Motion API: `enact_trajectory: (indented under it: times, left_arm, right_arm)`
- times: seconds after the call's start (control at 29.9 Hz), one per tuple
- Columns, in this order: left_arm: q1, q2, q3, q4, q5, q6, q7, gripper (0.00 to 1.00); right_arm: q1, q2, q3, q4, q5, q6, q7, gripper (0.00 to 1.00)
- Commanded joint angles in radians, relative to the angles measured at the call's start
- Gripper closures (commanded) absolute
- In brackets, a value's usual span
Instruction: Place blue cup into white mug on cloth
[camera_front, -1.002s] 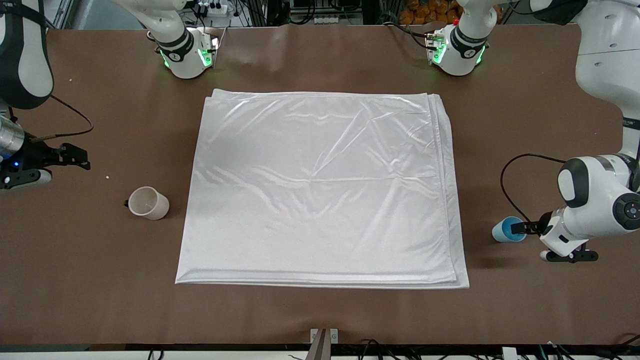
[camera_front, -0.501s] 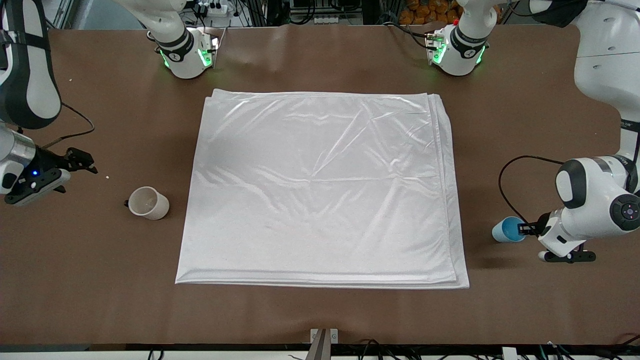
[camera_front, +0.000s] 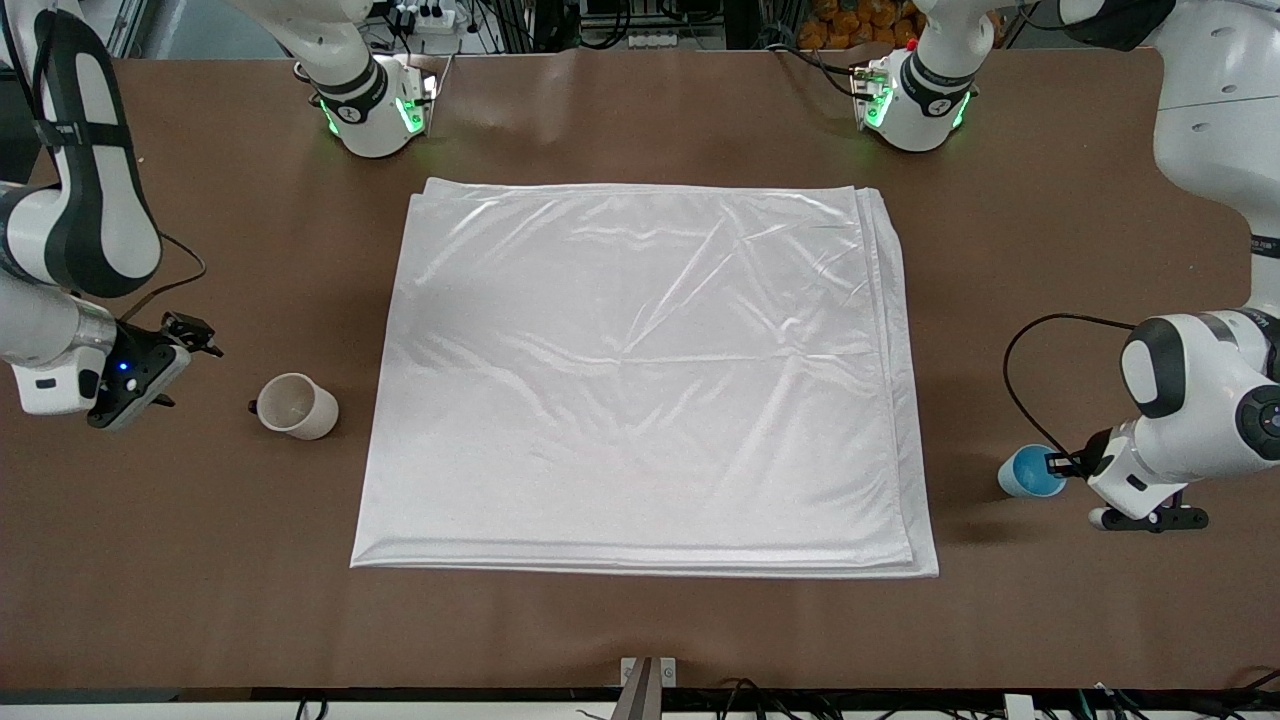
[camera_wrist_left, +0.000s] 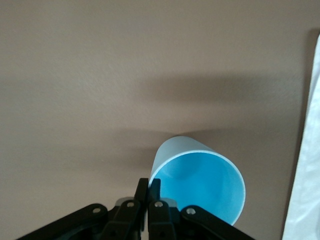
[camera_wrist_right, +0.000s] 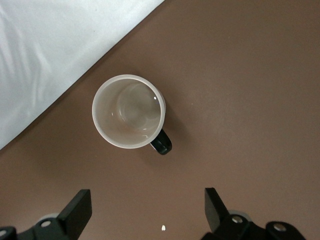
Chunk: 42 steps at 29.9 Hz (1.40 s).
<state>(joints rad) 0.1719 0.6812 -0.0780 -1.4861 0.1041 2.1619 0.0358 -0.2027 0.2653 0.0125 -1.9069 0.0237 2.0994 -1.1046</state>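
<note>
The blue cup (camera_front: 1031, 472) sits off the cloth (camera_front: 640, 380), toward the left arm's end of the table (camera_front: 640, 630), upright so that its bright blue inside faces up. It is pinched at the rim by the left gripper (camera_front: 1062, 463): in the left wrist view the two black fingers (camera_wrist_left: 142, 192) are pressed together on the cup's (camera_wrist_left: 200, 182) thin wall, one inside and one outside.

The cloth, a shiny folded white sheet with light wrinkles, covers the middle of the table and lies between the cup and the white mug (camera_front: 296, 406). The mug stands upright on the bare brown tabletop just beside the cloth's edge, toward the right arm's end, its small black handle (camera_wrist_right: 161, 143) turned away from the cloth (camera_wrist_right: 60, 55).

The right gripper (camera_front: 190, 340) hovers over the table near the mug (camera_wrist_right: 129, 111), its fingers (camera_wrist_right: 80, 212) spread wide apart and holding nothing.
</note>
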Motion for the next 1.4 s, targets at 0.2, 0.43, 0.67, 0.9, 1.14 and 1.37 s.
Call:
enact_trajectory:
  times: [0.2,0.43,0.67,0.9,1.14,1.37]
  left_arm:
    - [-0.012,-0.097,-0.014,-0.009,-0.032,-0.08,-0.06,1.0]
    - [-0.034,-0.127,-0.037,-0.009,-0.043,-0.125,-0.132,1.0]
    - [-0.032,-0.14,-0.108,-0.008,-0.043,-0.158,-0.244,1.0]
    - [-0.032,-0.157,-0.177,-0.006,-0.043,-0.191,-0.364,1.0]
    - [-0.032,-0.161,-0.238,-0.006,-0.041,-0.195,-0.459,1.0]
    - [-0.034,-0.161,-0.296,-0.008,-0.031,-0.195,-0.548,1.0]
  right_arm:
    - [0.025,0.061,0.003,0.002,-0.062,0.06,-0.126,0.0]
    - [0.023,0.097,0.003,0.002,-0.071,0.116,-0.219,0.0]
    - [0.012,0.126,0.003,0.002,-0.071,0.165,-0.33,0.0]
    - [0.011,0.149,0.003,0.002,-0.071,0.188,-0.392,0.0]
    - [0.006,0.166,0.001,-0.008,-0.071,0.221,-0.474,0.0]
    - [-0.004,0.189,0.003,-0.058,-0.071,0.312,-0.524,0.0]
